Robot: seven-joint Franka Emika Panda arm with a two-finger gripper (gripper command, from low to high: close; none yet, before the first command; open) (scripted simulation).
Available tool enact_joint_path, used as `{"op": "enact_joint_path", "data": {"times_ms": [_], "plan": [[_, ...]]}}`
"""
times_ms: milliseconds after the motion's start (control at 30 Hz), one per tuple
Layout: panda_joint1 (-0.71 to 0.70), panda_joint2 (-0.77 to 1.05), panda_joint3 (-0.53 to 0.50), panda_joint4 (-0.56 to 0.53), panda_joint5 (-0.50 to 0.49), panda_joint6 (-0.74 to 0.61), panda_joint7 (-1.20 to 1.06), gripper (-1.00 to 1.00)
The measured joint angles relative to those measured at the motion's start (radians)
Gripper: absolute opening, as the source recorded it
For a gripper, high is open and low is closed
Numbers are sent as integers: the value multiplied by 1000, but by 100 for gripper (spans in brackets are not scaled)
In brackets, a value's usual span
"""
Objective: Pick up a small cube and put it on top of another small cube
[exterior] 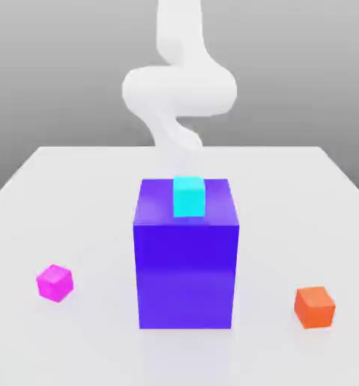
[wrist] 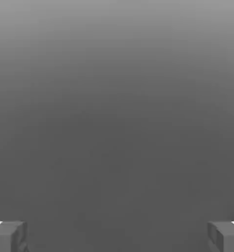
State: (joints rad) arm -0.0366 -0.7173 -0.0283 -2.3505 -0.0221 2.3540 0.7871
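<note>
A small cyan cube (exterior: pixel 188 197) sits on top of a tall blue-violet block (exterior: pixel 186 264) in the middle of the table. A small magenta cube (exterior: pixel 54 283) lies on the table at the exterior view's left. A small orange cube (exterior: pixel 314 307) lies at the exterior view's right. My white arm (exterior: pixel 179 90) rises behind the tall block, well away from both low cubes. In the hand view my gripper (wrist: pixel 117 237) is open, its two grey fingertips (wrist: pixel 8 237) standing far apart with nothing between them, facing plain grey background.
The white table (exterior: pixel 77 203) spreads around the tall block, which stands between the arm and the table's front. Its far edge runs behind the block and its side edges slant outward toward the front.
</note>
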Motion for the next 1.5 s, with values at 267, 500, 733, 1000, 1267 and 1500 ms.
{"op": "enact_joint_path", "data": {"times_ms": [267, 500, 733, 1000, 1267, 1500], "plan": [[-121, 300, -137, -177, -64, 196, -57, 0], [-214, 553, -271, -326, -51, 362, -153, 0], [-325, 818, -293, -435, 152, 533, -368, 0], [-499, 1022, -79, -395, 339, 689, -513, -100], [-449, 933, -150, -416, 247, 621, -442, -100], [-408, 822, -216, -353, 95, 449, -250, -100]]}}
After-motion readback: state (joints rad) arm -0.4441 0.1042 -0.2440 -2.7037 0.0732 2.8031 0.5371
